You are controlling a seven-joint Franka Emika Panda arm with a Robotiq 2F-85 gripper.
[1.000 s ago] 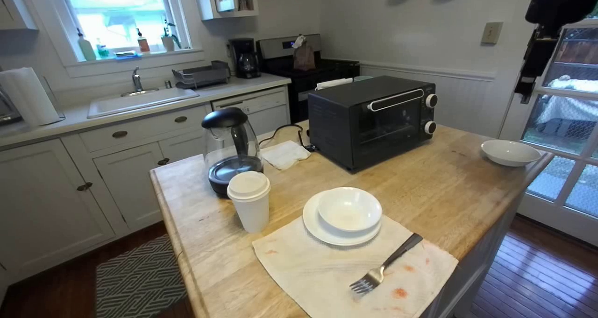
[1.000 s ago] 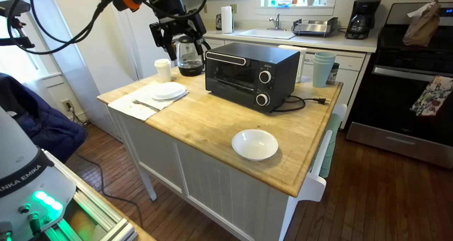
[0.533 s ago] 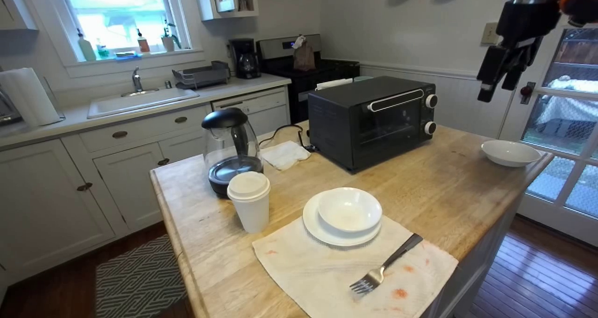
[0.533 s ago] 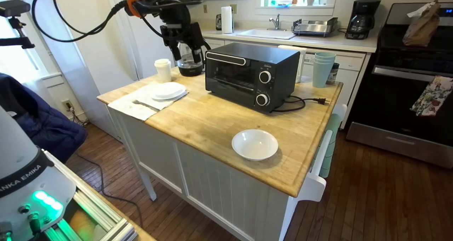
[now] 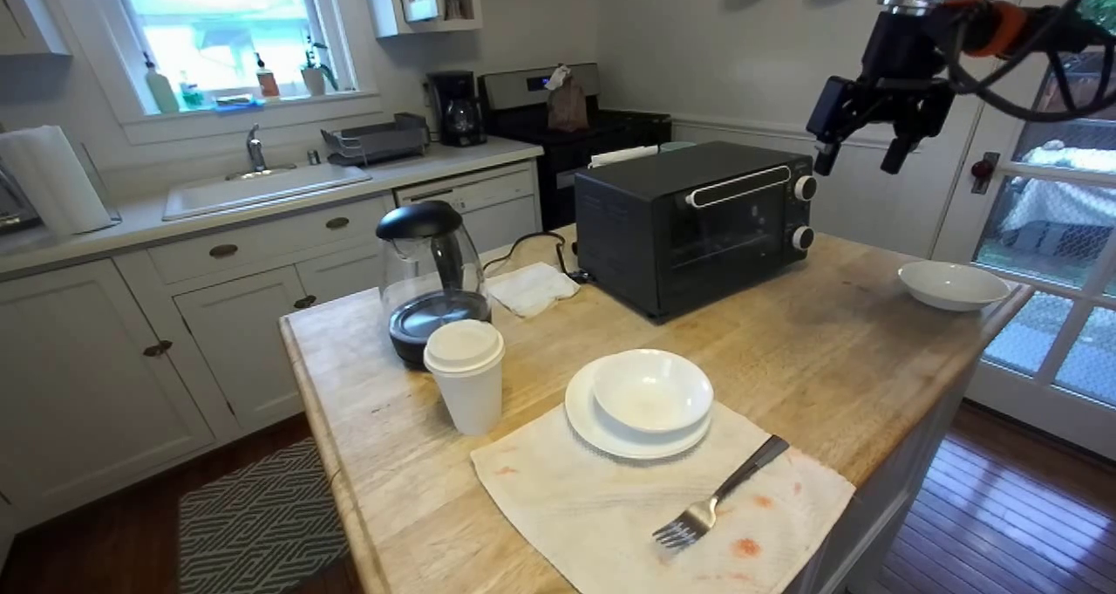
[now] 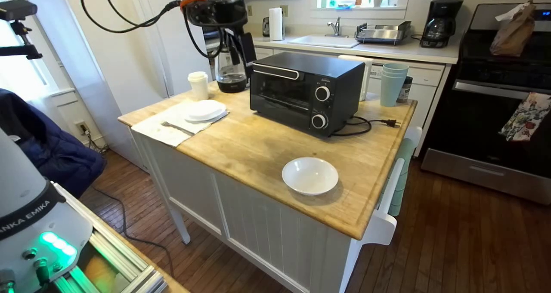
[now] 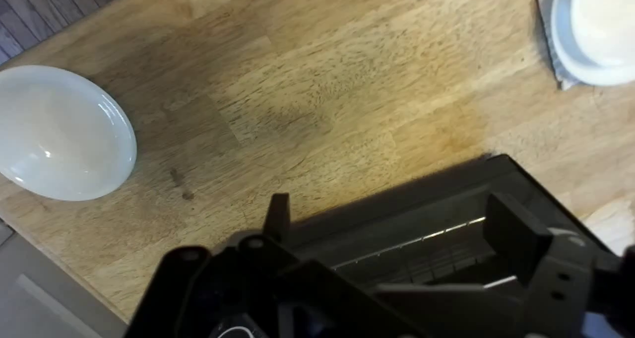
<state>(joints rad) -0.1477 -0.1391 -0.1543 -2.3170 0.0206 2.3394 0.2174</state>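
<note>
My black gripper [image 5: 860,163] hangs in the air with its fingers apart and nothing between them. Nearest to it is the black toaster oven [image 5: 623,245], with a silver handle and white-ringed knobs. In the wrist view the jaws stand wide over the oven's glass door [image 7: 392,229], with a rack visible behind it. A white bowl [image 7: 69,134] lies on the wooden counter to the left there; both exterior views show this bowl [image 5: 952,286] near a counter edge. At the wrist view's right edge a small bowl on a plate [image 7: 575,65] is partly cut off.
On the wooden island [image 6: 241,142] stand a glass kettle [image 5: 436,297], a lidded white cup [image 5: 466,385] and stacked blue cups [image 6: 392,86]. A fork [image 5: 724,494] lies on a stained cloth [image 5: 558,489]. The oven's cord [image 6: 357,131] trails on the counter. Cables loop from the arm.
The gripper has come in from the upper right, moving left in an exterior view, and right in another. It has turned so both fingers show spread. The objects on the counter have not moved.
</note>
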